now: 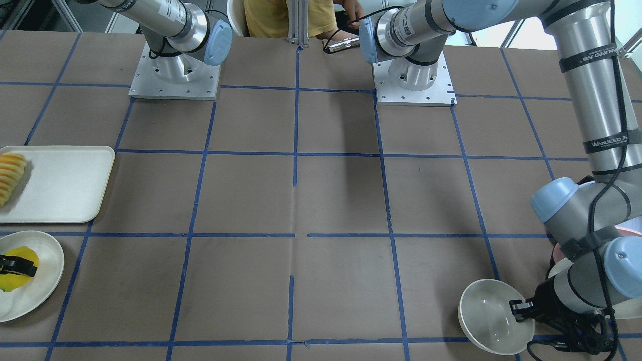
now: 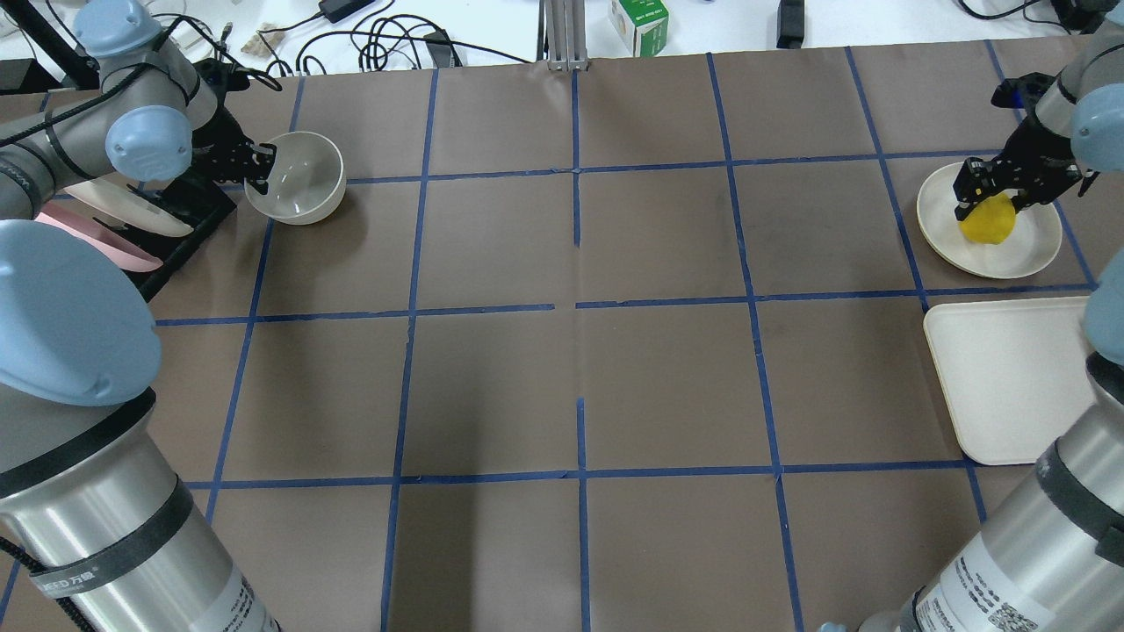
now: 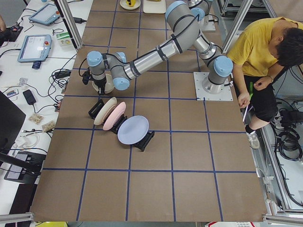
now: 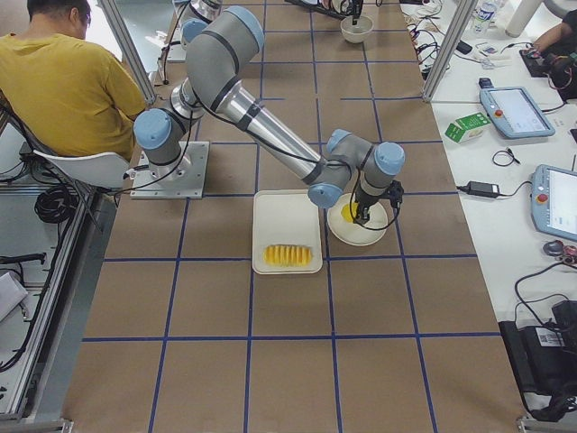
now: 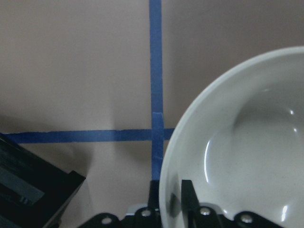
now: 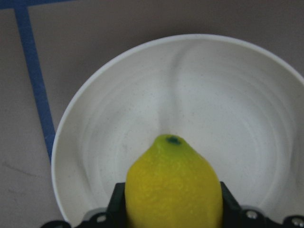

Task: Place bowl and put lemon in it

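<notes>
Here, left gripper (image 2: 263, 167) pinches the bowl (image 2: 303, 186) rim just beside the plate rack (image 2: 189, 206); right gripper (image 2: 990, 200), far from the rack, clamps the lemon (image 2: 987, 223). Bowl best set level before release.

Overhead + front cams face each other over table (image 2: 667, 386); side cams at ends; wrist cams close-up.

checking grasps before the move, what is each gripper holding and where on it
Left gripper clamps the bowl by its rim, one finger inside. Right gripper grips the lemon across its sides.
</notes>
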Action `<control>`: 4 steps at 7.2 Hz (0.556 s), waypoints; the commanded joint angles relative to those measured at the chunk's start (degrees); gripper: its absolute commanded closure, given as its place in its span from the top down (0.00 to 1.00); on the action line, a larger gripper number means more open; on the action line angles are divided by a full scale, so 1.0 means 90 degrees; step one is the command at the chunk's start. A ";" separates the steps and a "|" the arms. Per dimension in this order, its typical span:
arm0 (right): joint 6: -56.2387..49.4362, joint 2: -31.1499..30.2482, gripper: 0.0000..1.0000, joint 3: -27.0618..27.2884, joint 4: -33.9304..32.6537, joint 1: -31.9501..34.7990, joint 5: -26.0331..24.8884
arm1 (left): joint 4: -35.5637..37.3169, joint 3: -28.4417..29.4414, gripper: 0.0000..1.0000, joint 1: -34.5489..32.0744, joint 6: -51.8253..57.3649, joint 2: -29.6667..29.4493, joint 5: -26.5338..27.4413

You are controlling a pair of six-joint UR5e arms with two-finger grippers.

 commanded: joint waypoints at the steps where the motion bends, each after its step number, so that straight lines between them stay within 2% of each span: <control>1: 0.0183 -0.0607 0.00 -0.0069 0.0832 0.0081 0.0022 | -0.0406 -0.0006 0.00 0.0005 0.0012 0.0228 -0.0200; 2: 0.0542 -0.0967 0.00 -0.0059 0.1224 0.0255 0.0177 | -0.0796 -0.0084 0.00 -0.0062 0.0002 0.0423 -0.0396; 3: 0.1087 -0.1203 0.00 -0.0059 0.1556 0.0566 0.0536 | -0.0800 -0.0142 0.00 -0.0053 0.0031 0.0483 -0.0398; 4: 0.1624 -0.1408 0.00 -0.0059 0.1676 0.0937 0.0559 | -0.0810 -0.0133 0.00 -0.0034 0.0022 0.0493 -0.0407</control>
